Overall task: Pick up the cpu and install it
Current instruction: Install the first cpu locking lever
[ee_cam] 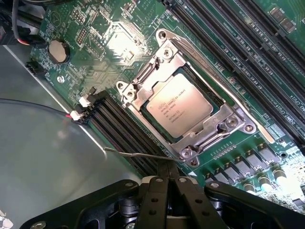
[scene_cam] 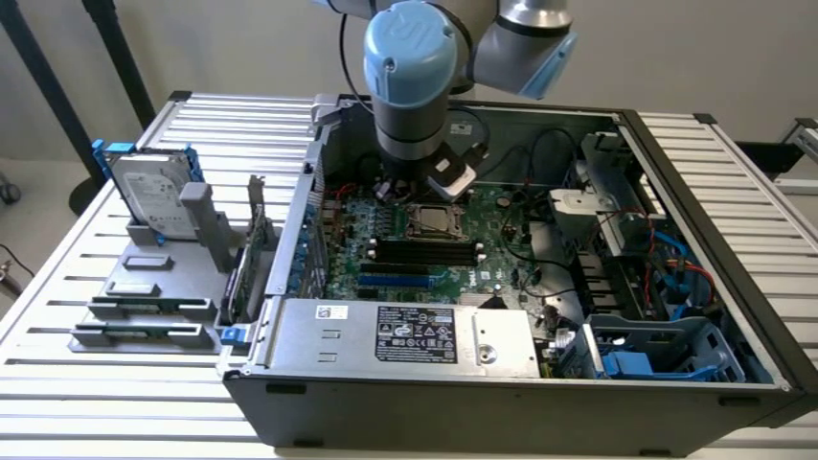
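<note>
The cpu [ee_cam: 178, 106], a flat square chip with a silver-grey printed top, lies inside the metal frame of its socket [ee_cam: 224, 121] on the green motherboard [ee_cam: 95, 33]. In the exterior view the cpu [scene_cam: 432, 220] sits in the middle of the open computer case. My gripper [ee_cam: 167, 168] hangs just above the board beside the socket's corner, with its black fingers [ee_cam: 155, 191] pressed together and nothing between them. The socket's thin wire lever [ee_cam: 138, 154] runs right in front of the fingertips. From outside, the arm [scene_cam: 409, 86] reaches down into the case over the socket.
A hard drive in a blue frame [scene_cam: 147, 196] stands on a grey holder [scene_cam: 141, 321] with memory sticks, at the exterior view's left. Inside the case are the power supply [scene_cam: 397, 335], a blue drive cage [scene_cam: 652, 359], loose cables [scene_cam: 537, 153] and black memory slots [ee_cam: 267, 62].
</note>
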